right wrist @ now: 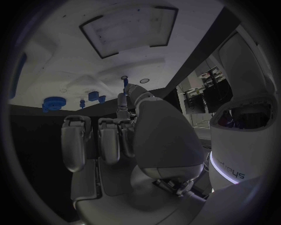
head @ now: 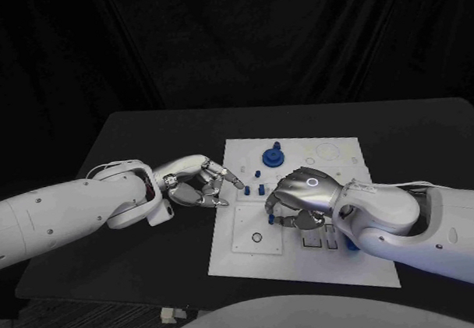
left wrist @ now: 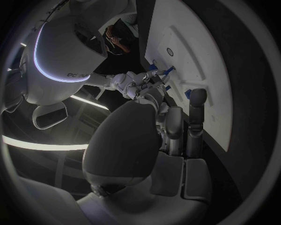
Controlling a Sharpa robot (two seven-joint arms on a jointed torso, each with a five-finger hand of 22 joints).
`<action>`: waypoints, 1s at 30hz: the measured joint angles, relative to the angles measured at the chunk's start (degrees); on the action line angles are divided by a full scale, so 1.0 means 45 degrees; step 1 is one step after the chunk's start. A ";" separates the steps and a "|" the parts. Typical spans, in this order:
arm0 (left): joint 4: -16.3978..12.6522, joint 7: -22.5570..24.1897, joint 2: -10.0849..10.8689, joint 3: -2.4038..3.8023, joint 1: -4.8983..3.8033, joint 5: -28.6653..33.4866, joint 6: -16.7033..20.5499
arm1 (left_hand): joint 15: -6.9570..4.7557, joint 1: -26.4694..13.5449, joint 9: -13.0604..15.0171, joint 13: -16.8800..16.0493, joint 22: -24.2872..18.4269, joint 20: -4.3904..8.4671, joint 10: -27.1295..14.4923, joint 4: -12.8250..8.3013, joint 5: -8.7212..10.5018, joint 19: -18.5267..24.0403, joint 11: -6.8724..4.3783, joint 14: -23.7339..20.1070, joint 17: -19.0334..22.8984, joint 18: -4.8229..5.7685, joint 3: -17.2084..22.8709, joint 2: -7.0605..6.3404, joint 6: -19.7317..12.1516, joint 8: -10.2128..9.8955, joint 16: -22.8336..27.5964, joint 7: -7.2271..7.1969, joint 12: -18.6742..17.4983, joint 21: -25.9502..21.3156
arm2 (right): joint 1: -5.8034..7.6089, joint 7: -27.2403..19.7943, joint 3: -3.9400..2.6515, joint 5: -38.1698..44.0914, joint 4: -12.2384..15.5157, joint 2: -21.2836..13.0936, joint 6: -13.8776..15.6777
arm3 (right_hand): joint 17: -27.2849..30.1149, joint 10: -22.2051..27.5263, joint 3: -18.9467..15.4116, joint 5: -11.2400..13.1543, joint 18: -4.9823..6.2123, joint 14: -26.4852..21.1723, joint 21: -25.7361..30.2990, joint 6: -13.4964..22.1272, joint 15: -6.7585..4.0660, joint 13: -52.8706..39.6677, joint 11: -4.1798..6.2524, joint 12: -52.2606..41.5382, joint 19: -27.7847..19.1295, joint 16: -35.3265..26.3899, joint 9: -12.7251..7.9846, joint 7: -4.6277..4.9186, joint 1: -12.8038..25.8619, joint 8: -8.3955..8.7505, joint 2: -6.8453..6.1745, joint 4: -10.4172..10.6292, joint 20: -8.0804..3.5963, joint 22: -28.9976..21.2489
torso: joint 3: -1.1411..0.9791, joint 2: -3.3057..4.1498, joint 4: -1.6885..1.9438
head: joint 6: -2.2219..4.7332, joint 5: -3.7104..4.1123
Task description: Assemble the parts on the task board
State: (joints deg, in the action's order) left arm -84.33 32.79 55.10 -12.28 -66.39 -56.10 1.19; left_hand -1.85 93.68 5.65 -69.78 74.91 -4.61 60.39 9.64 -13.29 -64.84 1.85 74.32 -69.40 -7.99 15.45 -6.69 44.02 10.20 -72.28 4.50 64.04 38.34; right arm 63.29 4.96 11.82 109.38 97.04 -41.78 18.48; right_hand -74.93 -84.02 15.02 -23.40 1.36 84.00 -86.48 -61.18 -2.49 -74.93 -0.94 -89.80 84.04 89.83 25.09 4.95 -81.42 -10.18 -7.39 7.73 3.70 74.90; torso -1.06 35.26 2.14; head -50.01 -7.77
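On the left, the left hand (head: 197, 183) hangs at the board's (head: 343, 267) left edge, fingers curled loosely with one fingertip reaching just over the white rim; nothing sits in its grasp. Bare black table (head: 143, 243) lies open beneath and behind that arm, down to the near-left corner.

Moving onto the board, a blue gear (head: 272, 157) stands near the far edge, well apart from both hands, with open white surface around it. A small blue peg (head: 260, 175) sits closer in, between the two hands.

Further right, the right hand (head: 304, 197) hovers knuckles-up over the middle of the board, fingers curled down tightly. The left wrist view shows that hand (left wrist: 139, 84) with a small blue part (left wrist: 170, 69) at its fingertips, seemingly pinched, above the board (left wrist: 193, 42). In the right wrist view a blue peg (right wrist: 126, 84) pokes up at the fingertips (right wrist: 132, 90), the gear (right wrist: 54, 102) off to one side.

Right of the arm, the table stays open to its far edge.
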 measured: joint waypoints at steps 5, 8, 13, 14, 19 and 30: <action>0.0002 0.0000 -0.0008 0.0000 0.0000 0.0000 -0.0015 | 0.0000 0.0000 0.0000 -0.0001 0.0000 0.0000 0.0000 0.0000 0.0000 0.0000 0.0000 0.0000 0.0000 0.0001 0.0000 0.0000 0.0000 0.0000 0.0000 0.0000 -0.0033 0.0000 | -0.0003 0.0021 0.0000 0.0002 0.0009 -0.0029 -0.0036 | 0.0001 0.0000 0.0000 0.0000 0.0000 0.0000 0.0000 0.0000 0.0000 0.0001 0.0000 0.0000 0.0000 0.0000 -0.0008 0.0000 0.0000 0.0007 0.0000 0.0000 0.0000 0.0002 | 0.0000 0.0000 0.0000 | 0.0000 -0.0006; 0.0003 0.0000 -0.0015 0.0000 0.0000 0.0000 -0.0022 | 0.0000 0.0000 0.0000 -0.0001 0.0000 0.0000 0.0000 0.0000 0.0000 0.0000 0.0000 0.0000 0.0000 0.0000 -0.0001 0.0000 0.0000 0.0000 0.0000 0.0000 -0.0034 0.0000 | -0.0004 0.0034 0.0000 0.0003 0.0014 -0.0039 -0.0060 | 0.0001 0.0000 0.0000 0.0000 0.0000 0.0000 0.0000 0.0000 0.0000 0.0001 0.0000 0.0000 0.0000 0.0000 -0.0008 0.0000 0.0000 0.0008 0.0000 0.0000 0.0000 0.0010 | 0.0000 0.0000 0.0000 | 0.0000 -0.0006; 0.0006 0.0000 -0.0022 0.0000 0.0000 0.0000 -0.0035 | 0.0000 0.0000 0.0000 0.0000 -0.0001 0.0000 0.0000 0.0000 0.0001 0.0000 0.0000 0.0000 0.0000 0.0000 -0.0001 0.0000 0.0000 0.0000 0.0000 0.0001 -0.0034 0.0000 | -0.0005 0.0048 0.0000 0.0003 0.0020 -0.0039 -0.0090 | 0.0001 0.0000 0.0000 0.0000 0.0000 0.0000 0.0000 0.0000 0.0000 0.0002 0.0000 0.0000 0.0000 0.0000 -0.0008 0.0000 0.0000 0.0008 0.0000 0.0000 0.0000 0.0010 | 0.0000 0.0001 0.0000 | 0.0000 0.0012; 0.0007 0.0000 -0.0024 0.0000 0.0000 0.0000 -0.0038 | 0.0000 0.0000 -0.0001 0.0000 -0.0001 0.0000 0.0000 0.0000 0.0001 0.0000 0.0000 0.0000 0.0000 0.0000 -0.0001 0.0000 0.0000 0.0000 0.0000 0.0001 -0.0034 0.0000 | -0.0006 0.0051 0.0000 0.0004 0.0020 -0.0034 -0.0096 | 0.0001 0.0000 0.0000 0.0000 0.0000 0.0000 0.0000 0.0000 0.0000 0.0002 0.0000 0.0000 0.0000 0.0000 -0.0008 0.0000 0.0000 0.0008 -0.0001 0.0000 0.0000 0.0010 | 0.0000 0.0002 0.0000 | 0.0000 0.0012; 0.0010 0.0000 -0.0033 0.0000 0.0000 0.0000 -0.0048 | 0.0000 0.0000 -0.0001 0.0000 -0.0001 0.0000 0.0000 0.0000 0.0001 0.0000 0.0000 0.0000 0.0011 -0.0001 -0.0001 0.0000 0.0000 0.0000 0.0000 0.0000 -0.0034 0.0000 | -0.0018 0.0060 0.0000 0.0005 0.0019 -0.0010 -0.0113 | 0.0002 0.0000 0.0000 0.0000 0.0000 0.0000 0.0000 0.0000 0.0000 0.0003 0.0000 0.0000 0.0000 0.0000 -0.0008 0.0000 0.0001 0.0009 0.0000 0.0000 0.0000 0.0008 | 0.0000 0.0002 0.0000 | 0.0000 0.0018; 0.0013 0.0000 -0.0039 0.0000 0.0000 0.0000 -0.0061 | 0.0000 0.0000 -0.0001 -0.0001 -0.0001 0.0000 0.0000 0.0000 0.0003 0.0000 0.0000 0.0000 0.0011 0.0000 -0.0002 -0.0001 0.0000 0.0000 0.0000 0.0000 -0.0032 0.0000 | -0.0038 0.0073 -0.0004 0.0007 -0.0019 0.0029 -0.0083 | 0.0003 0.0000 0.0000 -0.0001 0.0001 0.0000 0.0072 0.0000 0.0000 0.0004 0.0000 0.0000 0.0000 0.0000 -0.0008 0.0001 0.0002 0.0008 0.0001 0.0001 0.0000 0.0007 | 0.0001 0.0001 0.0000 | 0.0000 0.0004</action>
State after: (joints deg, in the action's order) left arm -84.27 32.79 54.93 -12.28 -66.39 -56.10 0.92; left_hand -1.85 93.68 5.64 -69.78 74.91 -4.61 60.39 9.64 -13.28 -64.84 1.85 74.32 -69.35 -7.98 15.44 -6.69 44.02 10.20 -72.28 4.50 63.90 38.34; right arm 63.12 5.29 11.80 109.41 96.95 -41.65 18.11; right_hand -74.92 -84.02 15.02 -23.41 1.36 83.99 -86.16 -61.18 -2.49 -74.91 -0.94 -89.80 84.04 89.83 25.05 4.95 -81.41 -10.14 -7.39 7.74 3.70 74.93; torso -1.05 35.27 2.14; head -50.01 -7.76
